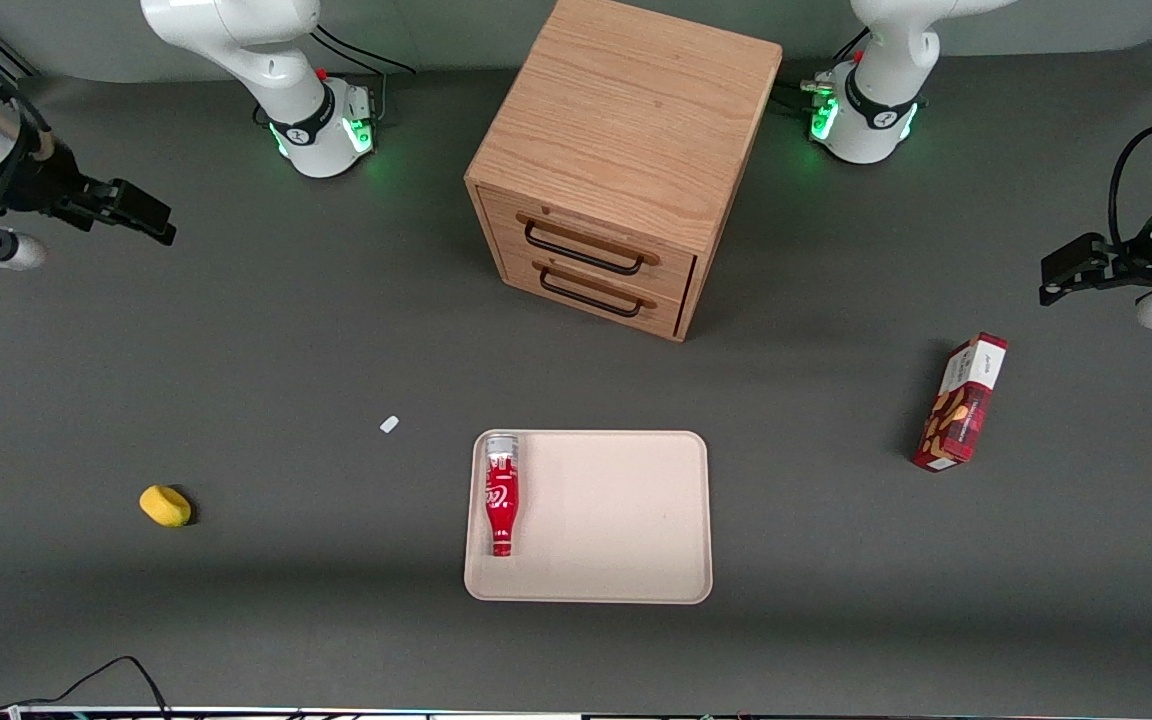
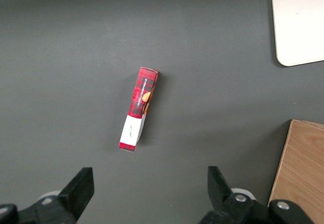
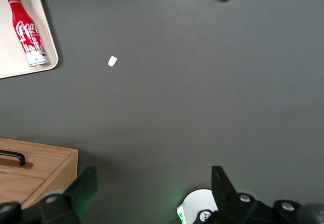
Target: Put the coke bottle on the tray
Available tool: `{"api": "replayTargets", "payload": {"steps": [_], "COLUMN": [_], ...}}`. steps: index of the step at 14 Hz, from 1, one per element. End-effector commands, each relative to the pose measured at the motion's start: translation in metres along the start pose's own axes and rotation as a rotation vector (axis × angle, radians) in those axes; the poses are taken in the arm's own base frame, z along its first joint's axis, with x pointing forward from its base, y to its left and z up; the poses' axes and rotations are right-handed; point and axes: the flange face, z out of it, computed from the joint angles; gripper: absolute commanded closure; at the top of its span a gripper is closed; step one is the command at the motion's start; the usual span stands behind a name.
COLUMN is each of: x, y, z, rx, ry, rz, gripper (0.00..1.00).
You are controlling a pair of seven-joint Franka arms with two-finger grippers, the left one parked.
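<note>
On the tray [image 1: 616,520], along the edge toward the working arm, lies the bottle [image 1: 502,505], neck pointing to six o'clock. High over the bench [image 1: 286,400], well apart, hangs the tool [image 1: 141,212], fingers spread, empty.

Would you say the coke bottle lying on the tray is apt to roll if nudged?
Probably: the coke bottle lies on its side, round-bodied, though the tray rim beside it should stop it. It looks rigid and glossy, perhaps slippery. The gripper is open, far off.
</note>
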Motion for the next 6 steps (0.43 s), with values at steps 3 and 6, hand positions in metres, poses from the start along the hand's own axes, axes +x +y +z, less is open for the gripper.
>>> {"api": "replayTargets", "payload": {"steps": [3, 6], "x": [-0.009, -0.003], "y": [0.0, 0.005], "z": [-0.012, -0.021], "rx": [0.031, 0.038], "ry": [0.043, 0.058], "rz": [0.016, 0.026], "gripper": [0.0, 0.0]}}
